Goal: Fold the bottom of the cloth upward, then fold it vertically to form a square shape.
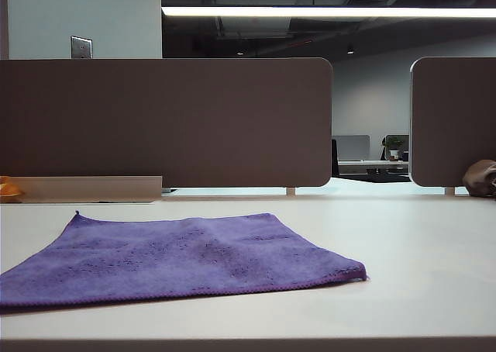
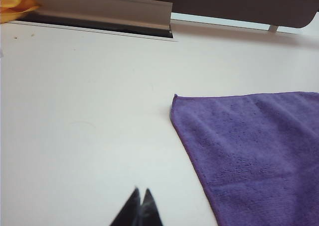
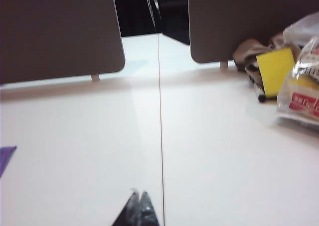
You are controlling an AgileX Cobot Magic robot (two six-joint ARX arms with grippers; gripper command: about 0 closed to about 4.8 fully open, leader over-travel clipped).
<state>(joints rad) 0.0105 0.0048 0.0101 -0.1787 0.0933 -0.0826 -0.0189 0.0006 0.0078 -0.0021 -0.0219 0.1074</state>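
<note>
On the white table (image 1: 418,251), toward its left half and close to the near edge, we see the cloth (image 1: 186,255) lying flat and unfolded, a purple fuzzy microfibre towel with a stitched hem along its near side. One far corner points up toward the dividers, and its right near corner (image 1: 358,273) sits slightly lifted off the surface. Neither arm shows in the exterior view. From the left wrist view we make out the left gripper (image 2: 140,193) as two dark fingertips pressed together, clenched on nothing, hovering over bare table just beside the cloth's left edge but apart from it. From the right wrist view we find the right gripper (image 3: 139,195) likewise pinched closed and empty, over the bare table near the seam (image 3: 160,136) where two tabletops meet, well apart from the cloth, of which only a small purple corner shows at that picture's edge. Along the far edge stand two grey dividers (image 1: 167,119) with a gap between them. At the far left corner lies something orange (image 1: 9,189) next to a pale cable trough (image 2: 99,9). At the far right we see a clutter of plastic bags (image 3: 301,91), a yellow pad (image 3: 275,69) and a brown object (image 1: 480,178).
</note>
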